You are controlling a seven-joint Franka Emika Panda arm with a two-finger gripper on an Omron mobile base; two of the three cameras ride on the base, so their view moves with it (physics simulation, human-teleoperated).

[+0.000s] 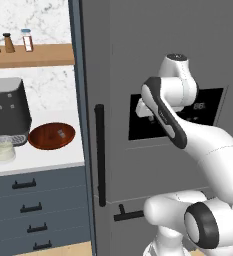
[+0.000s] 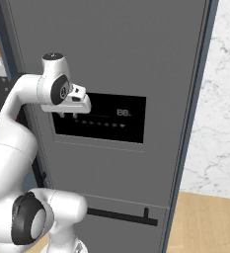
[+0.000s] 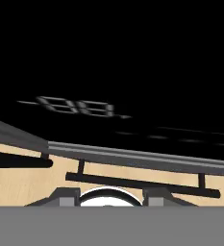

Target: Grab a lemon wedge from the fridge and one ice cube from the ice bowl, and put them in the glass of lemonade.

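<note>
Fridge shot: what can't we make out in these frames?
- Lemon wedge: fridge is shut in both base views, so its inside is hidden.
- Ice cube: left base view, a pale speck in the bowl, too small to confirm.
- Gripper: right base view, fingers tiny against the black panel; open or shut unclear.
- Glass: left base view, the liquid level is hard to read.

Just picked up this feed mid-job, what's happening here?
The arm has its gripper up against the black dispenser panel of the fridge, whose door is shut, holding nothing. On the counter to the left, the ice bowl and the glass of lemonade sit untouched, so the fridge has yet to be opened.
</note>
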